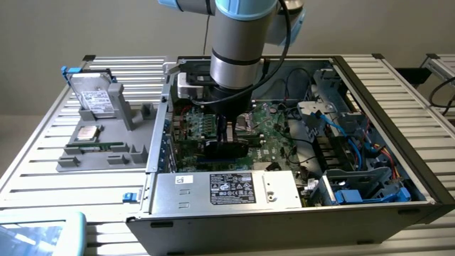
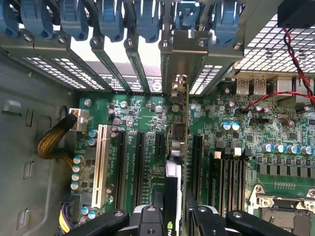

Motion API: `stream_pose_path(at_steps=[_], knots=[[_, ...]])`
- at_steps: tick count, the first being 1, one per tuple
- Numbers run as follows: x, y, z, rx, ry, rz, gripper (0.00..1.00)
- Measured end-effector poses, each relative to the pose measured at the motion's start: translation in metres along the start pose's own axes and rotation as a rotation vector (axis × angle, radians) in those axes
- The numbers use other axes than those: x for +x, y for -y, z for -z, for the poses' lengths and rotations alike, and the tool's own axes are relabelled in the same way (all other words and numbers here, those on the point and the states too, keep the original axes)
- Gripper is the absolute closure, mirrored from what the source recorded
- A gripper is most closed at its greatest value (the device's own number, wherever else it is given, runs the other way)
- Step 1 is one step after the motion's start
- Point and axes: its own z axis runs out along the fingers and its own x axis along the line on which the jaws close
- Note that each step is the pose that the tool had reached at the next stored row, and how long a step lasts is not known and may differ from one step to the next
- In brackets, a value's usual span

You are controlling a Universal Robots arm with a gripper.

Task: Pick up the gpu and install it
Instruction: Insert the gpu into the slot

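Slatted aluminium tabletop [image 1: 42,176] carries everything I am working over. Largest on it is the open computer case [image 1: 419,176], lying on its side and filling the half toward the exterior view's right. Its silver power supply [image 1: 227,191] sits along the case's near edge, and blue drive cages [image 1: 355,186] fill the near right corner. A green motherboard [image 2: 138,110] covers the case floor, with a white expansion slot [image 2: 101,164] and black slots beside it. Near the tabletop's left edge I see a grey parts holder [image 1: 99,144] with a silver hard drive [image 1: 96,98] standing in it and a memory stick [image 1: 96,145] lying lower down. My arm [image 1: 238,48] reaches straight down into the middle of the case. The gripper [image 2: 170,214] is closed partway around the gpu [image 2: 172,187], which stands on edge over the motherboard between the black slots, its metal bracket [image 2: 179,91] against the rear slot openings.
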Motion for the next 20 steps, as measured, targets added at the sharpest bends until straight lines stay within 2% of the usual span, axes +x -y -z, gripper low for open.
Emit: stream_pose_path(at_steps=[20], knots=[[-0.0001,-0.0016,-0.0002,0.0002,-0.0002,0.001,0.73]])
